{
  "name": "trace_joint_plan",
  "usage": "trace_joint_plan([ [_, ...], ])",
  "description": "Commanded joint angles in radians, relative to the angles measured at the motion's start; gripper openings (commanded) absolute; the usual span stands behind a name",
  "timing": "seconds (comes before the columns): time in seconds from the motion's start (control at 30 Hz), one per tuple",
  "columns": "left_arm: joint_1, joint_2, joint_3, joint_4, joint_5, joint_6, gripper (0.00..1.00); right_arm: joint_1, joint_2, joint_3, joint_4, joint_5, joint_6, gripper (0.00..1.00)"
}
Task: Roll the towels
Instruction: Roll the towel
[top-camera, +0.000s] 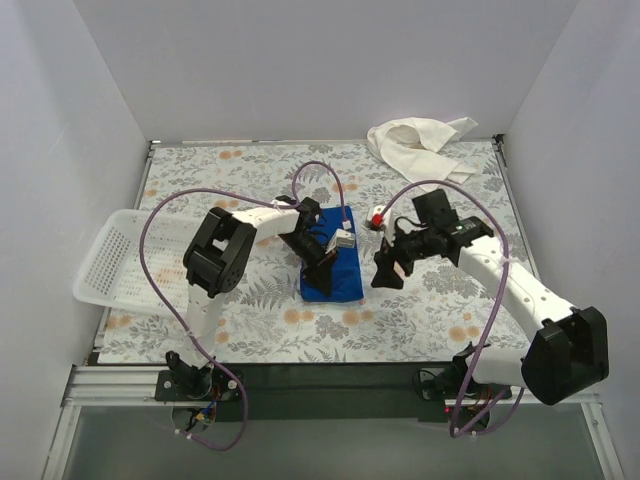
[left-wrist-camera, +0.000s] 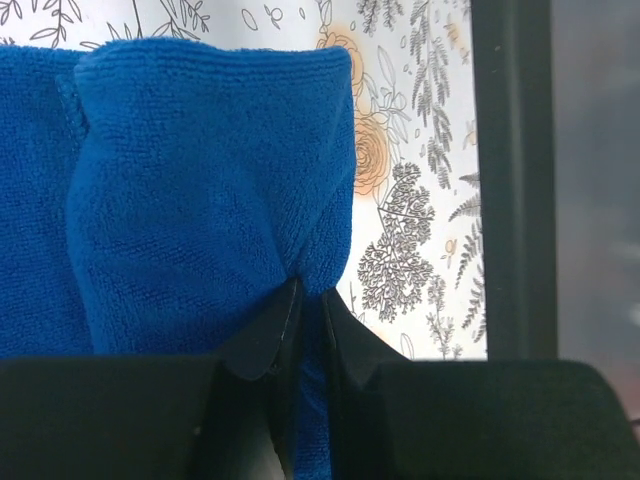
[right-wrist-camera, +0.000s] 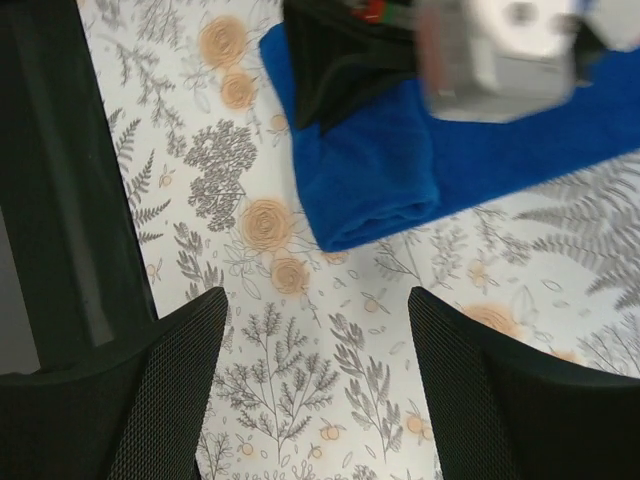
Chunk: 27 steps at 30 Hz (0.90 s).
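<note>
The royal blue towel (top-camera: 346, 275) lies partly folded in the middle of the floral table. My left gripper (top-camera: 324, 272) is on it, jaws shut on a pinched fold of its edge, seen close in the left wrist view (left-wrist-camera: 310, 295), where the blue towel (left-wrist-camera: 200, 180) bunches up ahead of the fingers. My right gripper (top-camera: 384, 272) hovers open and empty just right of the towel. In the right wrist view my right gripper (right-wrist-camera: 315, 330) is over bare cloth, with the blue towel's folded end (right-wrist-camera: 370, 180) beyond it. The white towel (top-camera: 420, 146) lies crumpled at the back right.
A white perforated basket (top-camera: 112, 262) stands at the table's left edge. The left arm's purple cable loops over the table. White walls close the back and sides. The table's dark near edge (left-wrist-camera: 510, 170) shows in both wrist views.
</note>
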Motion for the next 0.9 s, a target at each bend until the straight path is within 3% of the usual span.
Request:
trace_joint_plan([
  [0.0,0.017,0.062,0.054,-0.131,0.027,0.074,0.0,0.123,0.003,-0.048,0.096,0.091,-0.021,0.68],
  [0.23,0.026,0.136,0.117,-0.178,0.003,0.122,0.0,0.399,0.092,-0.106,0.349,0.31,-0.034,0.75],
  [0.4,0.045,0.162,0.143,-0.189,0.001,0.134,0.0,0.493,0.153,-0.158,0.481,0.382,-0.075,0.73],
  [0.6,0.058,0.159,0.155,-0.195,0.015,0.142,0.0,0.51,0.248,-0.221,0.558,0.451,-0.09,0.68],
  [0.87,0.068,0.153,0.158,-0.191,0.043,0.154,0.04,0.508,0.336,-0.28,0.579,0.465,-0.092,0.29],
])
